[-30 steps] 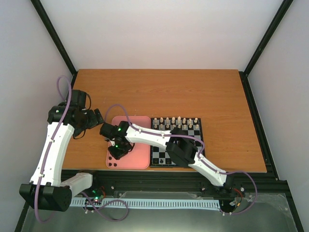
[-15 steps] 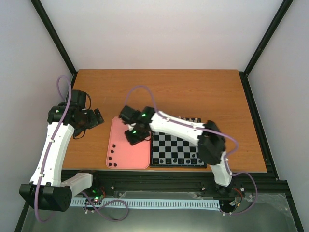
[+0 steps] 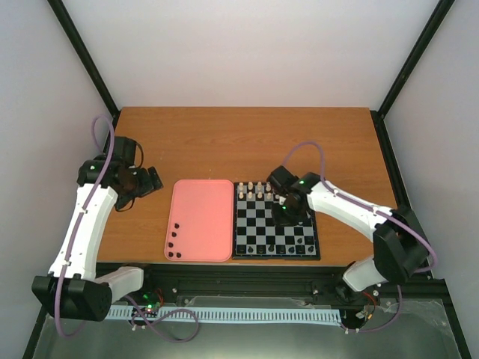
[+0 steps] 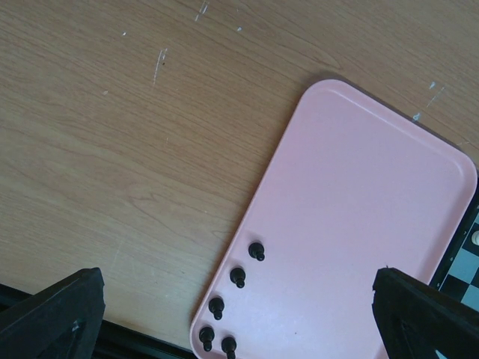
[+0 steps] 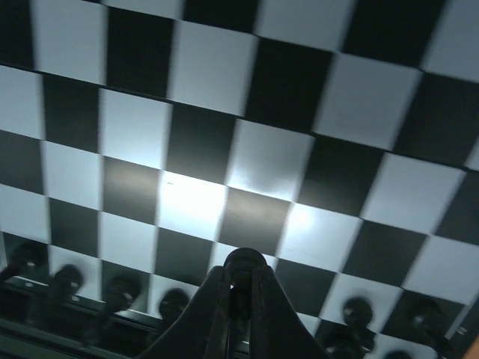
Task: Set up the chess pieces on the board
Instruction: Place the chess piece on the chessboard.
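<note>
The board (image 3: 274,228) lies at the table's near middle, with black and pale checks. My right gripper (image 3: 287,212) hangs over its right half, shut on a small black chess piece (image 5: 245,268) held above the squares. Several black pieces (image 5: 120,293) stand blurred along the board's near rows, and cream-white ones (image 3: 260,188) line the far rows. Several black pieces (image 4: 236,277) remain in the near-left corner of the pink tray (image 3: 202,217). My left gripper (image 3: 152,181) hovers over the wood left of the tray, wide open and empty.
The pink tray (image 4: 359,247) lies against the board's left side. Bare wooden table (image 3: 239,142) lies behind both. A black frame rail (image 3: 247,269) runs along the near edge.
My right arm has swung from the tray's near-left corner across to the board's right half, carrying a black piece. The left arm has barely moved.
</note>
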Robot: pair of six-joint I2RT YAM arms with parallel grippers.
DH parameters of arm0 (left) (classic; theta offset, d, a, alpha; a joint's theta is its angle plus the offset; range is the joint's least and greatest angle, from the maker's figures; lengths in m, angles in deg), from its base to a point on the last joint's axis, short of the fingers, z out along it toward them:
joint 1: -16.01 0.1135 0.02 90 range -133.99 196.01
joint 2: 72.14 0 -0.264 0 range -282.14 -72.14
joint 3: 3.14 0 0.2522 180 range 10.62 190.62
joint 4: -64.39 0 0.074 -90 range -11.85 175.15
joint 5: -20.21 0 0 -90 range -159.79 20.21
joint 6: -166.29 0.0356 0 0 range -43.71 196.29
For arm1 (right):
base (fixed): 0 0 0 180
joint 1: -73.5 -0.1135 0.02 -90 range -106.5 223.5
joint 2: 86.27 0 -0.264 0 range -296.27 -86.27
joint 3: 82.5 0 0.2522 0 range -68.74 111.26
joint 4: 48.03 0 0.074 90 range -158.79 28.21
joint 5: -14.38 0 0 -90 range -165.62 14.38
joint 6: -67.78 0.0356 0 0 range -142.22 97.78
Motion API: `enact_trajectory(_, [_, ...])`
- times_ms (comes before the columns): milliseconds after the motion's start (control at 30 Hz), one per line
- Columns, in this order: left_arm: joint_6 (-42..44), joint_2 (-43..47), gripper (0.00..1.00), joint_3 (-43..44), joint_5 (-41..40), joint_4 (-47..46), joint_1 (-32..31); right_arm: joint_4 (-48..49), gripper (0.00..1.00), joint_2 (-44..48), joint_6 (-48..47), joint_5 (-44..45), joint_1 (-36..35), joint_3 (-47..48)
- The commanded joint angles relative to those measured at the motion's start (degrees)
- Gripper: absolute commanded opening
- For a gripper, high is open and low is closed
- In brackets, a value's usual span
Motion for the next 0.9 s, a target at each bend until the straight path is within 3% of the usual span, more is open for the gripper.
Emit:
enact_trajectory(0, [1.05, -1.11, 1.0, 0.96, 0.26, -1.28, 0.21, 2.62, 0.03, 4.39, 0.25, -0.41, 3.9, -4.97])
enact_trajectory(867, [1.26, -2.95, 1.0, 0.23, -0.04, -2.2, 0.21, 2.17, 0.03, 6.93, -0.24, -3.79, 4.45, -12.61])
